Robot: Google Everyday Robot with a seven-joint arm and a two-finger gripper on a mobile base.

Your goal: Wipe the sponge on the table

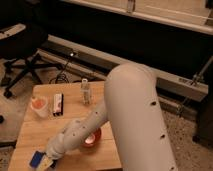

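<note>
The gripper (49, 158) is at the table's (46, 131) near-left corner, against the sponge (36, 159); whether it grasps it I cannot tell

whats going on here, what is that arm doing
A robot arm reaches down across the table, its tool at the sponge by the near corner, lower left in the view. A red bowl sits partly hidden behind the arm. A cup, box and bottle stand farther back.
</note>
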